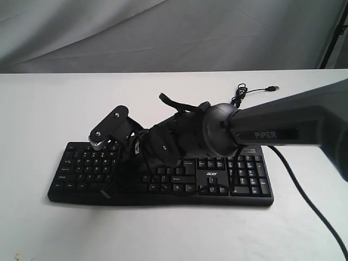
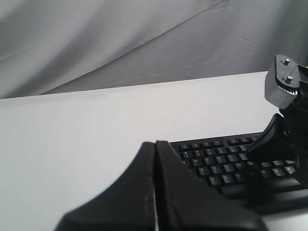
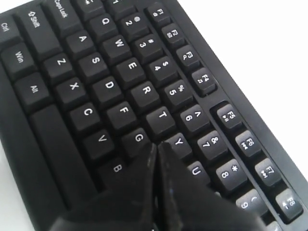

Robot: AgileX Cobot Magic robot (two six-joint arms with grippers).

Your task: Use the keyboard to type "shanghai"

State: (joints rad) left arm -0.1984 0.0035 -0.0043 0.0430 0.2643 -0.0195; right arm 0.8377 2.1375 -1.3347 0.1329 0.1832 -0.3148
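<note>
The black keyboard (image 1: 81,168) lies across the near middle of the white table (image 1: 43,109). My right arm (image 1: 261,128) reaches over it from the right, and its bulk hides the fingertips in the exterior view. In the right wrist view my right gripper (image 3: 156,144) is shut, with its tip low over the keyboard (image 3: 110,86) between G (image 3: 138,138) and Y (image 3: 179,141), covering the key beside them. Whether the tip touches a key I cannot tell. My left gripper (image 2: 155,142) is shut and empty, held above the table well away from the keyboard.
The keyboard's thin USB cable (image 1: 255,89) curls on the table behind it. A thicker black cable (image 1: 304,190) runs along the table at the right. Grey cloth (image 1: 163,32) hangs behind the table's far edge.
</note>
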